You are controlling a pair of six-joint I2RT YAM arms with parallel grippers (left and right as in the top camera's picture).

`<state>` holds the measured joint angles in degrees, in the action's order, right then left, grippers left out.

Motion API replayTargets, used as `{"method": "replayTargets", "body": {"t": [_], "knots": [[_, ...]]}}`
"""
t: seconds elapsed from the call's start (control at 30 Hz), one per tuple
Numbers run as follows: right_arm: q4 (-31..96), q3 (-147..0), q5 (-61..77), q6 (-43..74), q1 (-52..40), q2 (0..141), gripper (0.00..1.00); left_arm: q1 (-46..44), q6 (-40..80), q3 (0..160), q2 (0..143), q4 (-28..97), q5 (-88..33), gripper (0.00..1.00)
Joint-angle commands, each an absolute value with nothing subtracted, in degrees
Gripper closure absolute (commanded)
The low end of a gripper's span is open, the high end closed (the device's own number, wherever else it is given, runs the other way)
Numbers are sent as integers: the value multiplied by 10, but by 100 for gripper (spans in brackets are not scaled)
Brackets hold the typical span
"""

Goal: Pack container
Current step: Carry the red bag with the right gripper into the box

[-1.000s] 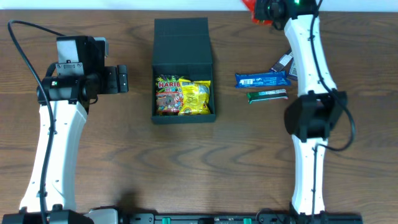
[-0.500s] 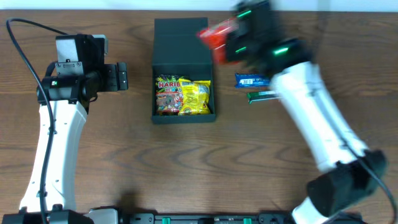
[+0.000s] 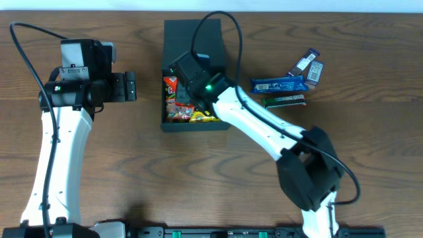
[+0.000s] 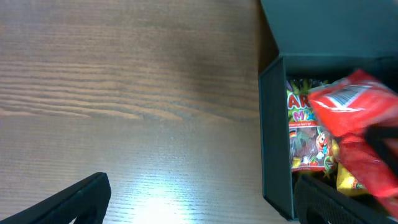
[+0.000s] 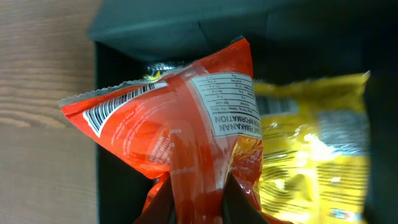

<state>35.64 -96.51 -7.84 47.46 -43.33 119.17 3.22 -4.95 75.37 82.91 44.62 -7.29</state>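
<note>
Right end effector (image 5: 198, 210), tips hidden, pinches red packet (image 5: 186, 124) over container (image 3: 195, 125).

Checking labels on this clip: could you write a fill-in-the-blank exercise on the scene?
1. The right gripper holds a ____ packet over the open container.
2. The yellow gummy bag lies ____ the container.
3. The blue bar lies on the ____, outside the container.
Missing words: red; inside; table.
</note>
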Motion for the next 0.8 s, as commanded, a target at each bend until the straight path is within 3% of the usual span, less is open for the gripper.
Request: {"method": "replayTargets", "body": {"t": [0.0,0.13,0.17,0.27,0.33,0.43,0.53,0.57,0.6,0.67,0.73,0.77], "knots": [[341,-966,-97,550,-447,1211,98,35,-51,766,824,451,-69,5],[334,-966,-106,566,-454,1227,98,35,-46,766,824,457,-70,5],[333,-966,-106,566,-455,1231,92,35,-46,766,824,459,-71,5],[323,-966,-106,565,-455,1235,48,35,-45,766,824,461,-71,4],[301,-968,-105,517,-454,1232,33,35,-45,766,824,463,-71,5],[302,-977,-105,461,-448,1207,21,35,-45,766,824,465,-71,5],[303,-977,-105,397,-443,1165,18,35,-45,766,824,465,-71,5],[310,-977,-105,377,-441,1148,20,35,-45,766,824,465,-71,5],[318,-977,-105,358,-438,1128,30,35,-45,766,824,465,-71,4],[329,-977,-105,333,-434,1098,69,35,-45,766,824,465,-71,5],[329,-977,-100,305,-431,1084,99,35,-45,766,824,465,-71,5],[329,-977,-98,296,-430,1084,99,35,-45,766,824,465,-71,5]]}}
